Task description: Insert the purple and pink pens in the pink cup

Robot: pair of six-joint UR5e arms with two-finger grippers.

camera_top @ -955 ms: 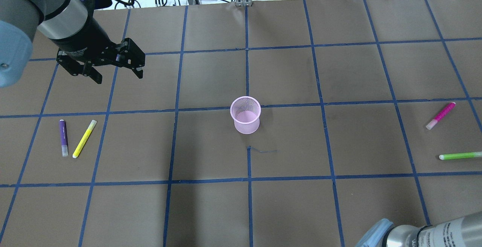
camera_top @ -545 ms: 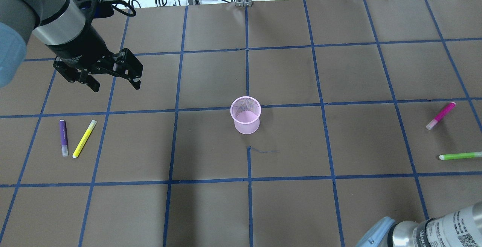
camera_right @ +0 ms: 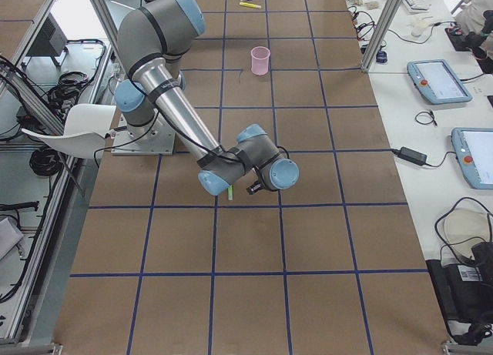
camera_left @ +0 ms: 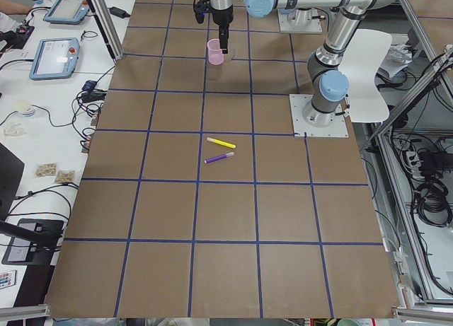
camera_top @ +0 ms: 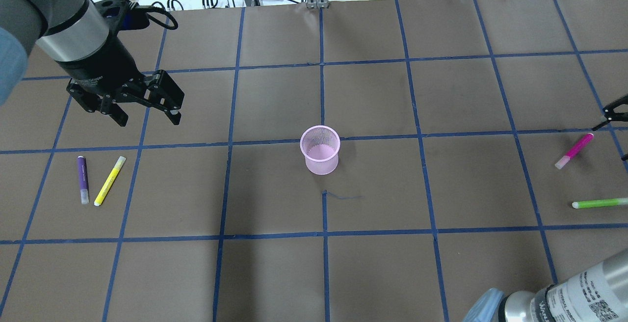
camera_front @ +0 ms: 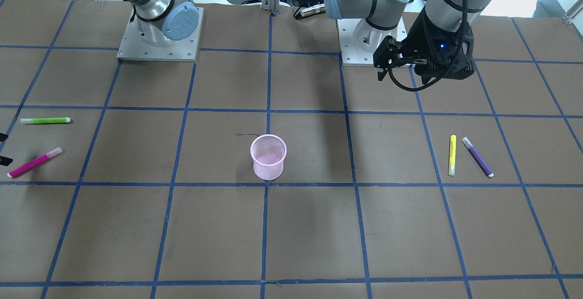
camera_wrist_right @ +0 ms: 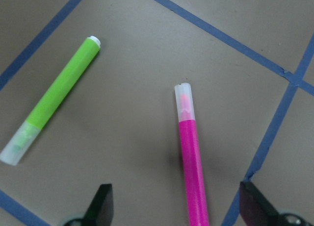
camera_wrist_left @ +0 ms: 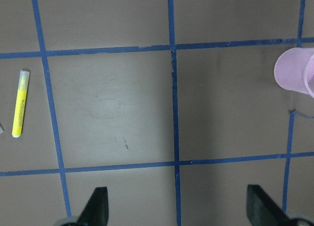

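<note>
Since both pens lie flat on the worktop (camera_top: 274, 273), I'm approaching: purple pen (camera_top: 82, 178) at left, my left claw (camera_top: 146, 117) open near it — pink cup (camera_top: 320, 150) central — pink pen (camera_top: 574, 151) under my open right claw (camera_wrist_right: 174, 196); next, descend and pinch.

Overhead, front opposed, sharing pink cup (camera_top: 322, 164); wrist cameras close, apparently downward.

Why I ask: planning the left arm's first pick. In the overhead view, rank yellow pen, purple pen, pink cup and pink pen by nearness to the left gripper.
1. yellow pen, left side, near the left gripper.
2. purple pen, beside it, farther left.
3. pink cup, table centre.
4. pink pen, far right.
</note>
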